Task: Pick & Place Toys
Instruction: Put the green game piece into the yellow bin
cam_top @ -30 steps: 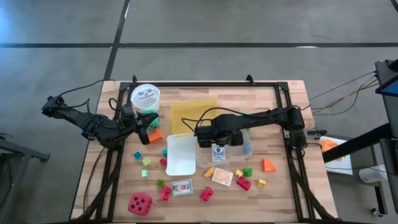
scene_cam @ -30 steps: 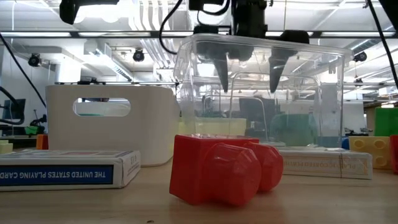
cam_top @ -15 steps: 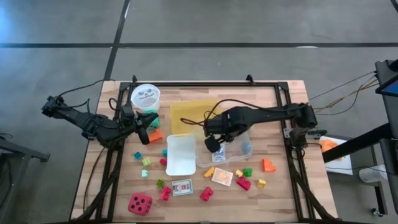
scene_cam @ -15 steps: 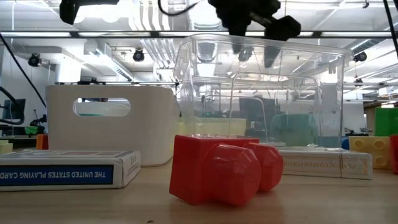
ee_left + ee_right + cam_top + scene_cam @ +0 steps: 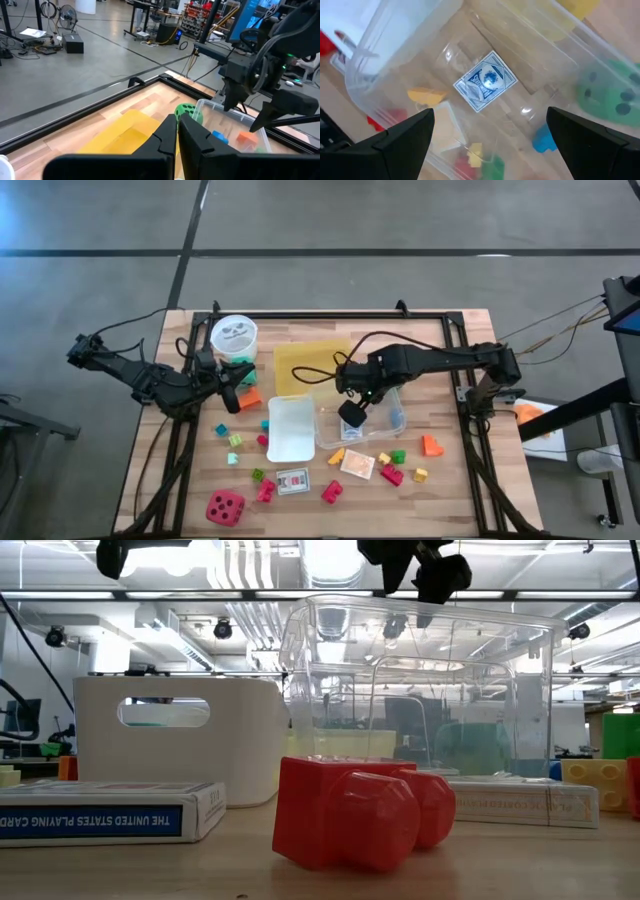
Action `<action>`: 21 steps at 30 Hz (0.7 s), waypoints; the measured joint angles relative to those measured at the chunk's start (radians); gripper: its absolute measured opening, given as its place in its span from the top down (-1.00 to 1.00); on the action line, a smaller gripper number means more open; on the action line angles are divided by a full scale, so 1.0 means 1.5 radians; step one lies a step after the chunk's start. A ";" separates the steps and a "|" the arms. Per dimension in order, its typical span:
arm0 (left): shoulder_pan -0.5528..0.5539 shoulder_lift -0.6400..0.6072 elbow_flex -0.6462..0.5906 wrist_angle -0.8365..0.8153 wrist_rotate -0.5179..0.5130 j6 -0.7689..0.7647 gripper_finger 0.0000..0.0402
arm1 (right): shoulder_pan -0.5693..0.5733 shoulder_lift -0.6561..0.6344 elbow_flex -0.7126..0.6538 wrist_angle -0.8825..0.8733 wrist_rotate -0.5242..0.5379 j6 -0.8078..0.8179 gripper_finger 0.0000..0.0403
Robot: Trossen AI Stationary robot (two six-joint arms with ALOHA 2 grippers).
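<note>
My right gripper has lifted clear of the clear plastic box over the last second. It was down inside the box then; it now hangs above the box's left part with the fingers spread wide and nothing between them. The blue-backed card pack it was over lies flat on the box floor, released. I judge this placement complete and the right arm free for the next toy.

The card pack lies face flat, roughly in the middle of the box. In the right wrist view its edges run nearly parallel to the box walls, so its long axis sits roughly squared to the box. The pictures do not show which end is the opening flap.

Also in the box: a blue block; a green dotted die stands outside it, behind the far wall.

My left gripper waits at the left of the table, near the white round cup, fingers clenched together and holding nothing that I can see.

Remaining toys lie on the near table: a red die, a second card pack and loose blocks such as the orange block.
</note>
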State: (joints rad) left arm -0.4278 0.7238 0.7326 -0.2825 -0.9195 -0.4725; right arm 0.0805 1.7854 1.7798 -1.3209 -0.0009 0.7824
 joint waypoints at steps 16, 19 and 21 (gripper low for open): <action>0.000 0.000 0.000 0.000 0.004 0.000 0.93 | 0.004 0.000 0.000 0.000 -0.058 -0.467 -0.89; 0.000 0.000 0.000 0.000 0.005 0.000 0.93 | 0.003 0.000 0.000 0.002 -0.057 -0.512 -0.89; 0.000 0.000 0.000 0.000 0.005 0.000 0.93 | 0.003 0.000 0.000 0.004 -0.057 -0.527 -0.89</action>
State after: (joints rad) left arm -0.4278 0.7238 0.7326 -0.2825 -0.9123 -0.4725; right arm 0.0850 1.7847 1.7798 -1.3154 -0.0865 -0.0087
